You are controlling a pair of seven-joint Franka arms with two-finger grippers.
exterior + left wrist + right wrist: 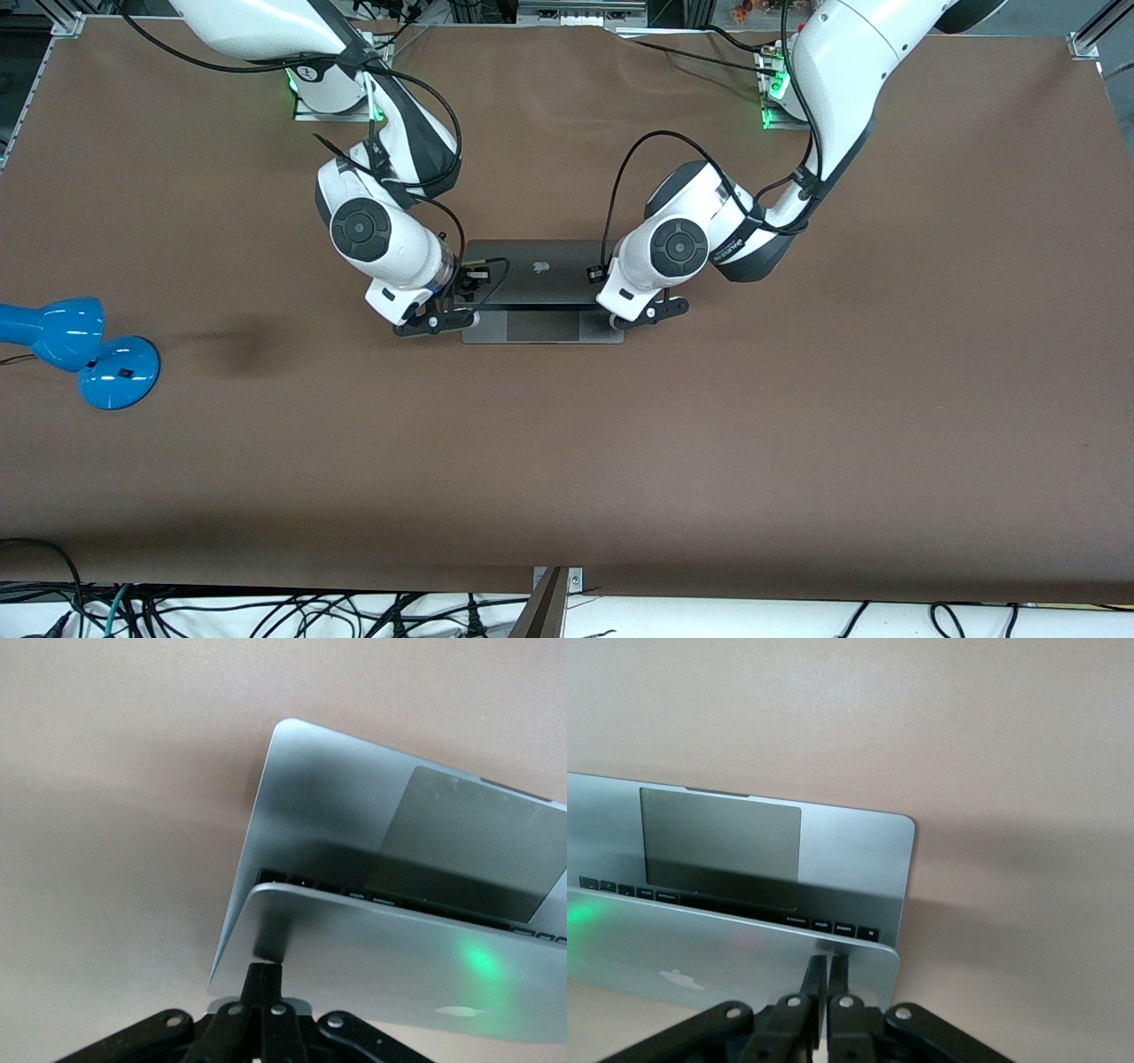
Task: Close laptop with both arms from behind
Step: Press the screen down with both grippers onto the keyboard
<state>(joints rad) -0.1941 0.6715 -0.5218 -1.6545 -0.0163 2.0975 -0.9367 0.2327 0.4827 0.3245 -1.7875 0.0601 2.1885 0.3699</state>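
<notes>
Pressing half-lowered laptop (540, 282) lid, both grippers closed

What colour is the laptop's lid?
Grey-silver, with a green light reflection; the laptop lid shows best in the right wrist view.

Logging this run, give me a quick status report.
Both end effectors, left and right, shut, fingertips pressing the lid. Laptop partly closed, trackpad showing. Nothing in the way.
</notes>
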